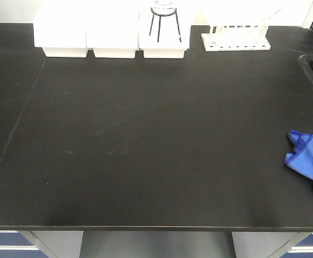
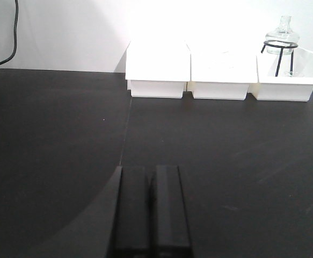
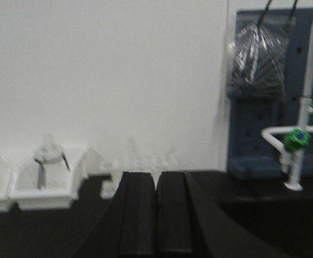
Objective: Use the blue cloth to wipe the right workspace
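Blue cloth (image 1: 310, 161) lies crumpled at right edge of black worktop (image 1: 145, 150), untouched. Left gripper (image 2: 149, 173): fingers (image 2: 132, 209) pressed together, holding nothing. Right gripper (image 3: 156, 180): fingers (image 3: 137, 215) likewise together, empty.

Our left claw (image 2: 148, 171) reaches forward from the bottom of its wrist view. Its two black jaws are pressed side by side, with only a thin seam between them and nothing held. It is pitched somewhat downward. Our right claw (image 3: 156, 176) is in the same state, with jaws together and parallel and nothing gripped, but it is aimed closer to level, pointing straight ahead.
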You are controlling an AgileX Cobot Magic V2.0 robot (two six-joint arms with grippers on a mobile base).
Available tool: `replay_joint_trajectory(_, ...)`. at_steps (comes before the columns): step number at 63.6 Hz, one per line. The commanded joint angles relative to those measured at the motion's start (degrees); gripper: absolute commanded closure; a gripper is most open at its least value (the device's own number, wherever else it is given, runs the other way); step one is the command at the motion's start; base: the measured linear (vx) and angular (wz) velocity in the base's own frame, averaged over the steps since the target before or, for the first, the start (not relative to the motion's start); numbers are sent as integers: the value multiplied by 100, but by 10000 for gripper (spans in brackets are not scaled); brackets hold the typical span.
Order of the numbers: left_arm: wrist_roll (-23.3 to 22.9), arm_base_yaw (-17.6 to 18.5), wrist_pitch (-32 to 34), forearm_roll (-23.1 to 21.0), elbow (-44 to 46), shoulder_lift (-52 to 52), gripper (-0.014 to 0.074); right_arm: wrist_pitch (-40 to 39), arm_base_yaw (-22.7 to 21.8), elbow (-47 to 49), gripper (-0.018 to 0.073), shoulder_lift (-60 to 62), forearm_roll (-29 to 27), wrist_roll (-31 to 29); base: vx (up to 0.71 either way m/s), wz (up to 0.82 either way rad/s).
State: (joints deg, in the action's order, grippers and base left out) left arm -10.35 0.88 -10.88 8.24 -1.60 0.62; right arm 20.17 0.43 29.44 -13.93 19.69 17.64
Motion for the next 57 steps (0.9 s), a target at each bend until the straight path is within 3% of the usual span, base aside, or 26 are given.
replay_joint_trajectory(1, -49, -28, 462, 5, -178, 90, 602, 91, -30, 557, 561, -989, 1255, 265, 0, 0)
replay_joint_trajectory(5, -49, -28, 462, 5, -178, 90, 602, 13, -30, 703, 560, -1743, 2130, 585, 0, 0)
replay_joint_trajectory(9, -49, -28, 462, 5, -178, 90, 602, 28, -30, 751, 559, -2410, 2648, 1201, 0, 0)
replay_joint_trajectory(18, -49, -28, 462, 5, -178, 90, 602, 146, -30, 751, 547, -3820, 2836, 2577, 0, 0)
replay_joint_trajectory(30, -49, -28, 462, 5, -178, 90, 602, 58, -30, 751, 461, -5390, 3173, 2569, 0, 0)
replay_joint_trajectory(42, -49, -28, 462, 5, -178, 90, 602, 82, -30, 751, 273, -6248, 3956, 2665, 0, 0)
replay_joint_trajectory(57, -49, -28, 462, 5, -178, 90, 602, 251, -99, 751, -10, -7007, 4868, 3798, 0, 0)
